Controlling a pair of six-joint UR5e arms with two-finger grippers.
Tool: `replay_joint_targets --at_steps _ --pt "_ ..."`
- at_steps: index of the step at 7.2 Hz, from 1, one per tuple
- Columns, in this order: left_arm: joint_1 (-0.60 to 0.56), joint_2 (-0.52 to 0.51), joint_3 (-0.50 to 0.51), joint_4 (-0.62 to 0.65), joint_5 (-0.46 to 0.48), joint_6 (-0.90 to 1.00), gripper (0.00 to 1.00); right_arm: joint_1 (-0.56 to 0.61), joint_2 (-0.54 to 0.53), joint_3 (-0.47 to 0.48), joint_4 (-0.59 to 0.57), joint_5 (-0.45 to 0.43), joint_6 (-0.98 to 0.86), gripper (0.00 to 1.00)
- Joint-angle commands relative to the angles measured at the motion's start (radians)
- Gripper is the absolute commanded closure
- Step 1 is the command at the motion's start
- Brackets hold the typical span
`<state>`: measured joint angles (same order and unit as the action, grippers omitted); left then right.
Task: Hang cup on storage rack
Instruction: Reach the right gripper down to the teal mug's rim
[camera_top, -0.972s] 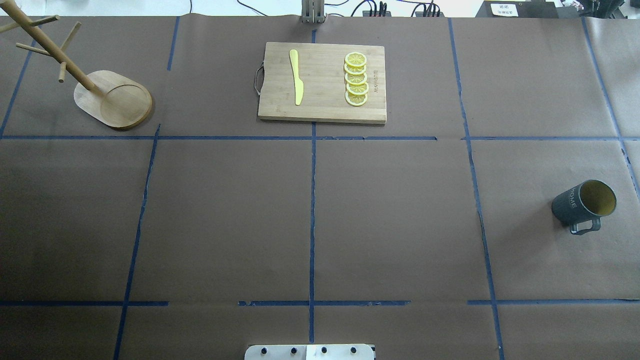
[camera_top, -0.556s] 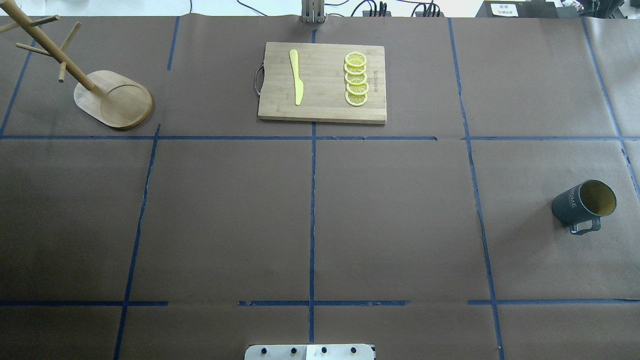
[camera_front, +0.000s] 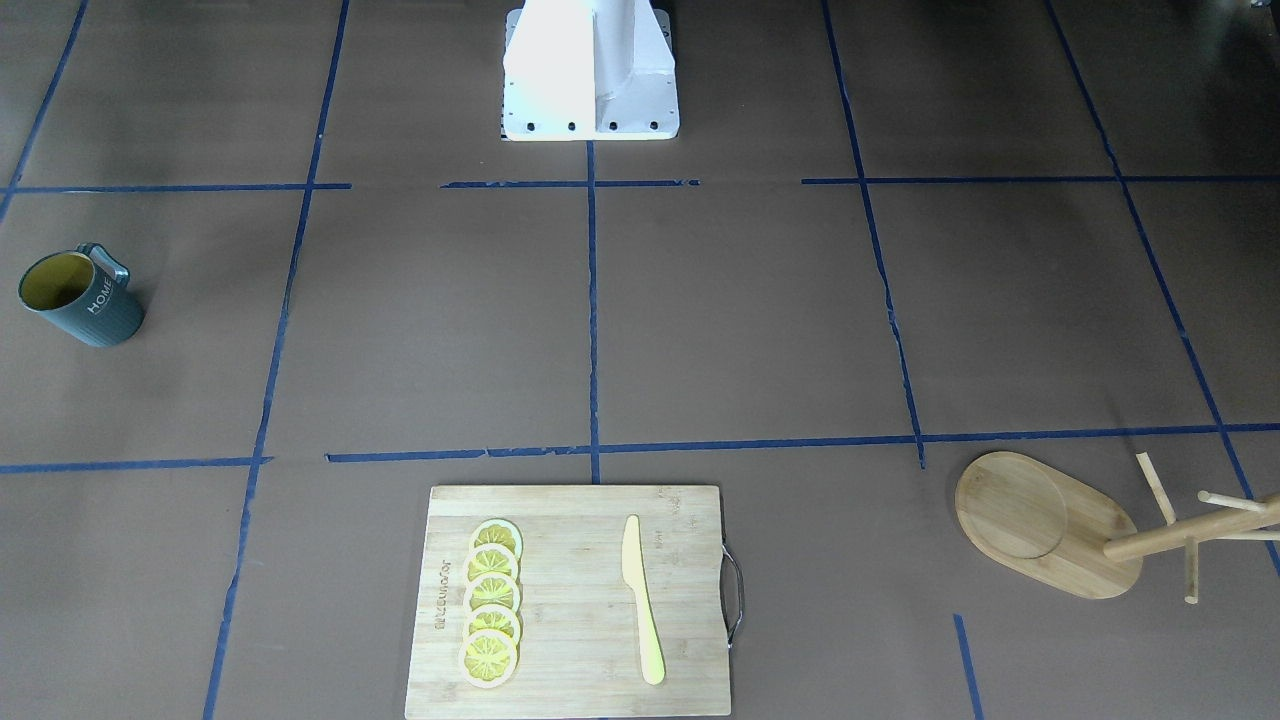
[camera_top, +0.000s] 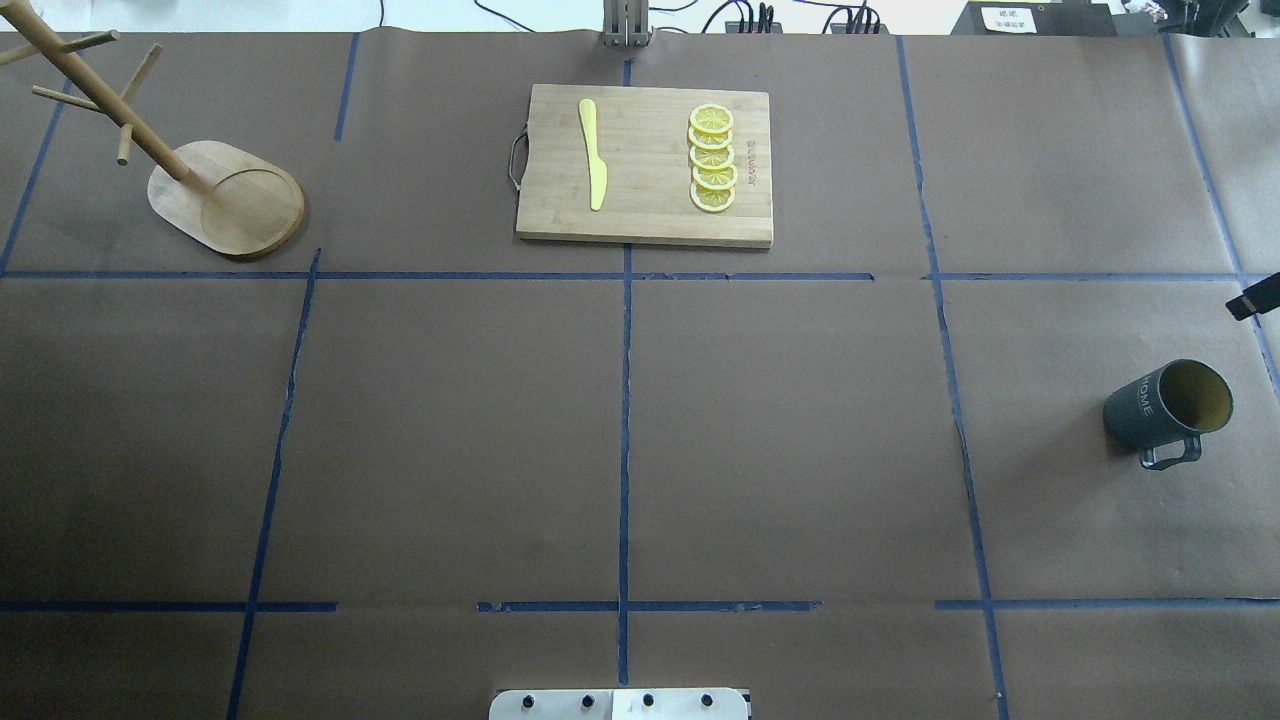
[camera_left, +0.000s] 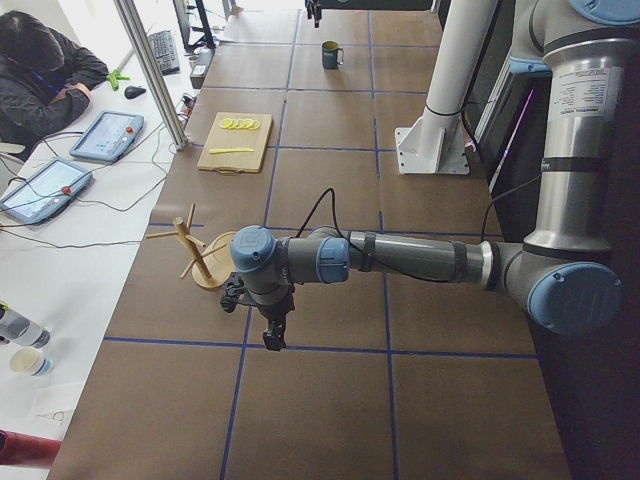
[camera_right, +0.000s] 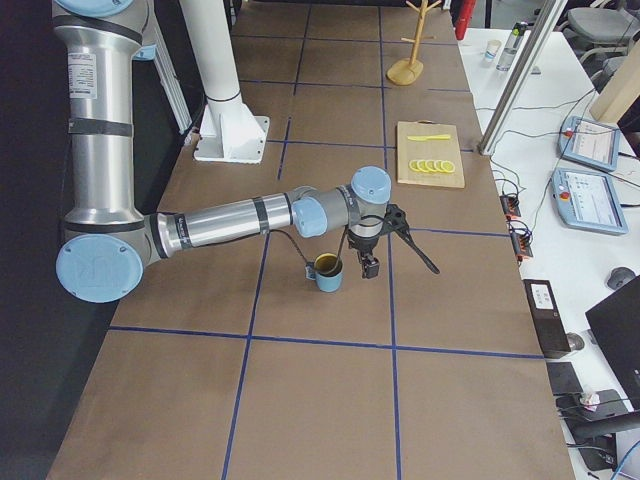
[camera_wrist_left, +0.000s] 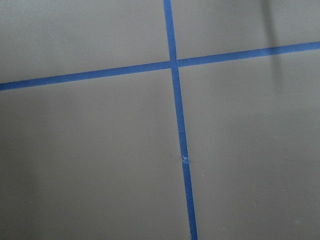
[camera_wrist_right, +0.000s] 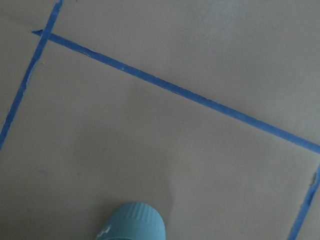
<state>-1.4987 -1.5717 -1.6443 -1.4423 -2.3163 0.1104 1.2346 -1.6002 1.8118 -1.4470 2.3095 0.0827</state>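
Observation:
The cup (camera_top: 1165, 410) is a dark teal-grey ribbed mug with a yellow inside and a "HOME" label. It stands upright at the table's right end, handle toward the robot (camera_front: 85, 300). The storage rack (camera_top: 225, 195), a bamboo mug tree on an oval base, stands at the far left (camera_front: 1040, 520). My right gripper (camera_right: 359, 260) hovers just beyond the cup (camera_right: 327, 272). Only its dark tip (camera_top: 1255, 300) shows overhead, but it is open. The right wrist view shows the cup's ribbed side (camera_wrist_right: 132, 222) at the bottom edge. My left gripper (camera_left: 272, 325) hangs over bare table near the rack (camera_left: 200, 255). It is open.
A bamboo cutting board (camera_top: 645, 225) with a yellow knife (camera_top: 593, 155) and lemon slices (camera_top: 712, 158) lies at the far middle. The robot's white base (camera_front: 590, 70) stands at the near edge. A person sits beyond the table's far edge (camera_left: 45, 70).
A dark tip of my right gripper has come into the overhead view at the right edge, above the cup. The cup, rack and board have not moved.

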Motion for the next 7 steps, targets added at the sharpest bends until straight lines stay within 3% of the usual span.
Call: replay_joint_targets --at_steps 1,4,7 --pt "0.000 -0.002 0.000 -0.001 0.000 0.000 0.00 -0.055 -0.030 -0.012 0.066 -0.002 0.072 0.00" --pt "0.005 -0.004 0.000 -0.001 -0.002 0.000 0.00 -0.099 -0.087 -0.025 0.097 -0.028 0.072 0.00" --pt "0.006 -0.005 -0.005 -0.003 -0.002 0.000 0.00 -0.136 -0.084 -0.116 0.181 -0.048 0.075 0.01"
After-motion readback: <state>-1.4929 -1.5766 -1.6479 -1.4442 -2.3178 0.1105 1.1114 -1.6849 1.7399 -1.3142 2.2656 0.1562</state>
